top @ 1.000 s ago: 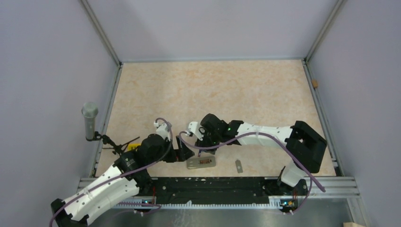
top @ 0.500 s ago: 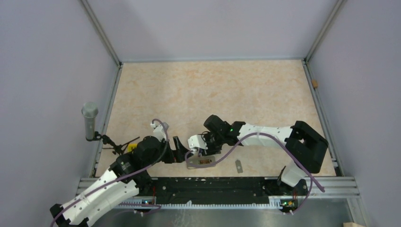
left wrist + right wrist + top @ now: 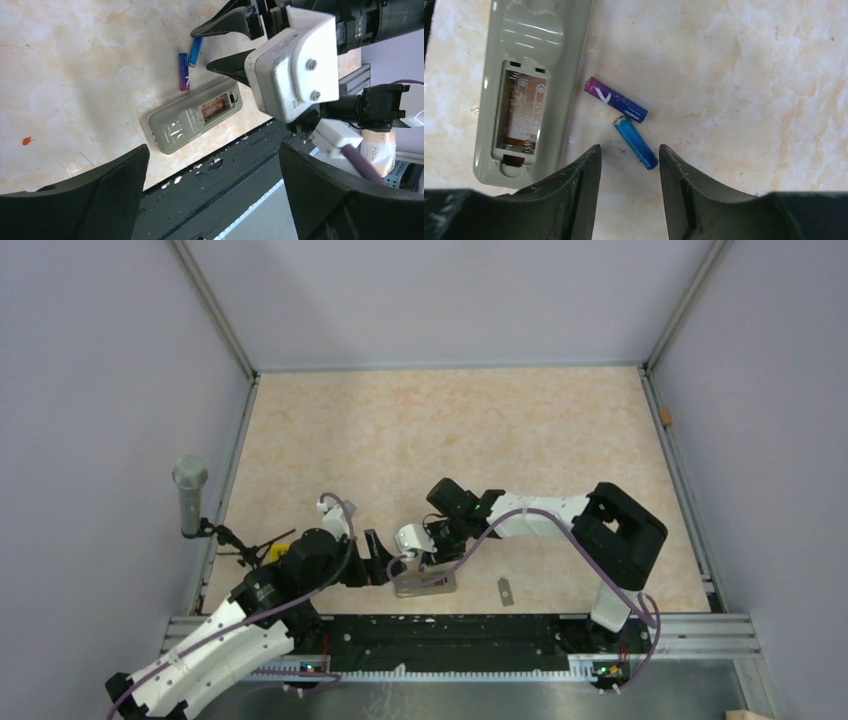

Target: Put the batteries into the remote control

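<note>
Well, my right hand [image 3: 628,152] hangs low with its fingers apart, clamped on nothing. From my wrist, the end of the blue battery [image 3: 636,142] shows between them. The purple battery [image 3: 615,102] lies just beside it, their ends almost touching. It has a white mark I cannot read. Both batteries lie on the table [image 3: 450,430], just beside the remote [image 3: 531,75]. The remote lies back up. Its battery slot [image 3: 519,117] is open, and inside I see only springs and a brown plate. My left hand [image 3: 214,150] is wide open, holds nothing, and is near the remote. The remote sits close to the table's near edge, by the black rail [image 3: 440,635]. A small grey cover [image 3: 506,590] lies apart to the right. Behind them the table stretches far back.
</note>
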Robot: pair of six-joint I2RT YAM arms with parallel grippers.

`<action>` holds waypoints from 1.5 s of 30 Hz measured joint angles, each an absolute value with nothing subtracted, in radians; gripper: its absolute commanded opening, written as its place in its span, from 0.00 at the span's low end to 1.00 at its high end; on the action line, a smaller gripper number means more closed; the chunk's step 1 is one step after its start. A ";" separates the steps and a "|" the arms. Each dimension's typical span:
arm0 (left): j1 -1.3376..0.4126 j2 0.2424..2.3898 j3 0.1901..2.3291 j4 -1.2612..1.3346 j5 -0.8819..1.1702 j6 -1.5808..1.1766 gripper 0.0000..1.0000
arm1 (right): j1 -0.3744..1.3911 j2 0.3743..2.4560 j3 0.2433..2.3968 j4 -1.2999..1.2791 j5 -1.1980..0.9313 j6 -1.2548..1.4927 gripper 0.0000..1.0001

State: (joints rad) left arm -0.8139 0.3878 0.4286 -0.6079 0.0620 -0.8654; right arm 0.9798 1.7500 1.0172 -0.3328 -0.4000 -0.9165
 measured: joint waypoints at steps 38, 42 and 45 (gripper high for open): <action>-0.814 0.340 0.428 -0.610 0.050 -0.873 0.99 | 0.922 1.755 1.026 -0.400 -0.405 -0.780 0.00; -0.814 0.340 0.419 -0.603 0.049 -0.886 0.99 | 0.921 1.701 0.968 -0.390 -0.366 -0.746 0.00; -0.814 0.343 0.403 -0.595 0.047 -0.894 0.99 | 0.921 1.666 0.947 -0.387 -0.337 -0.725 0.00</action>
